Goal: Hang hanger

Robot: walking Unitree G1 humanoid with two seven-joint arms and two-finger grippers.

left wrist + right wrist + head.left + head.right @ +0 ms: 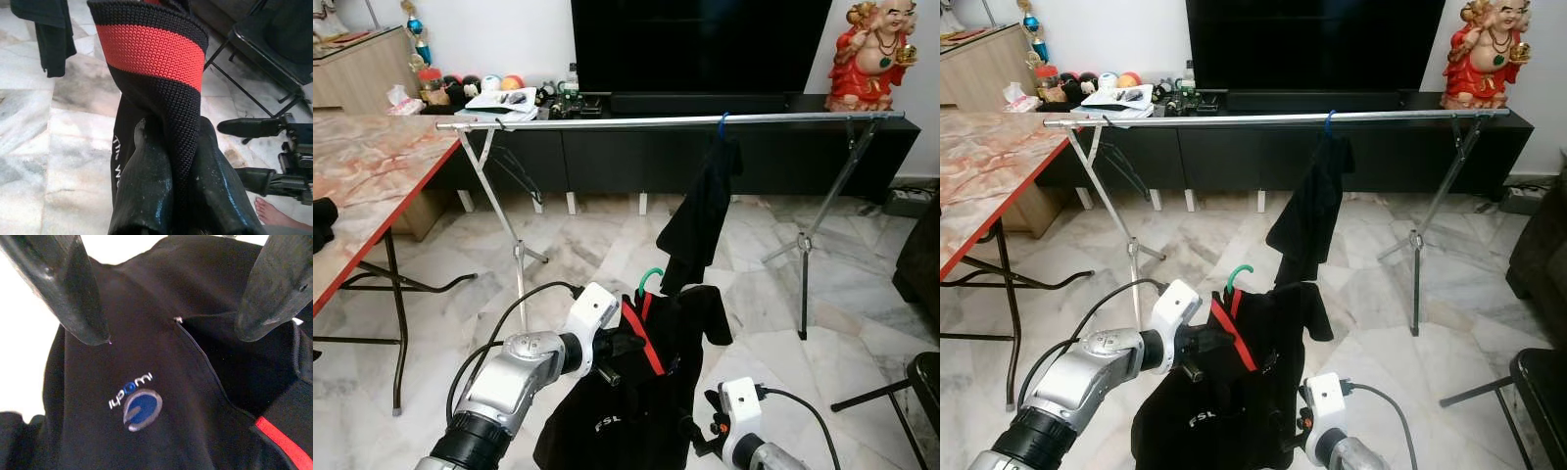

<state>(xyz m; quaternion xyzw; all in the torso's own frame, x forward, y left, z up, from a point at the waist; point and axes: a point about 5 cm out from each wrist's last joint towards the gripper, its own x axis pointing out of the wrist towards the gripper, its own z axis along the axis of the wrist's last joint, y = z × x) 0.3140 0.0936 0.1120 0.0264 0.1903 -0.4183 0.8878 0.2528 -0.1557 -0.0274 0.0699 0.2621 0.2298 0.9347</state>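
Observation:
A black shirt [626,411] with a red-striped collar [151,49] hangs on a green hanger [651,277], held low in front of me. My left gripper [171,129] is shut on the collar, with the knit fabric pinched between both fingers [146,171]. My right gripper [173,333] is open just in front of the shirt's chest, near a small blue logo [139,406]. It sits by the shirt's lower right side [705,421]. Beyond stands a silver clothes rail [607,122]. Another black garment [697,215] hangs from it on a blue hook [722,121].
A marble-topped table [372,176] with a red edge stands at my left. Behind the rail are a black TV cabinet [607,157] and a red statue [871,54]. A dark chair [925,377] is at the lower right. A person's bare foot [274,210] shows on the floor.

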